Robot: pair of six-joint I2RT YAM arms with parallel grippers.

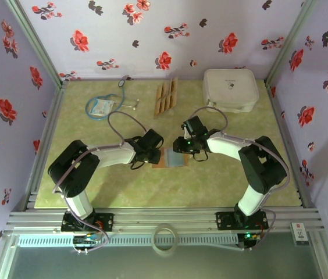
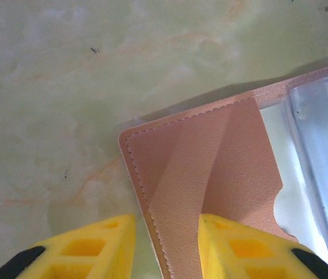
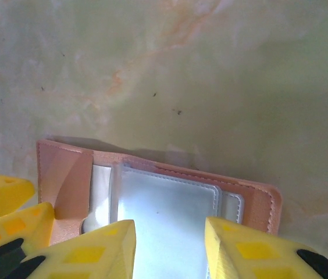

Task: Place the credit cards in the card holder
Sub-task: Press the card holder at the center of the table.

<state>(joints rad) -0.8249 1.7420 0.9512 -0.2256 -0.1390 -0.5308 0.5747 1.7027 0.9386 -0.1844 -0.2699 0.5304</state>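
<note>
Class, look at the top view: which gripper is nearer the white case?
Right. The right gripper is over the open wallet's right side, and the case lies beyond it to the right. The left gripper is over the wallet's left side, farther away.

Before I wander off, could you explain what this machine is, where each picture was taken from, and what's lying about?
It is two robot arms bolted to a table. The wide picture looks down from above; the two close-ups come from cameras on the wrists. The left pincer and right pincer, yellow-fingered, stand open over the opened card holder, gripping nothing I can see. Farther back lie the credit cards, a stethoscope and a white case.
</note>
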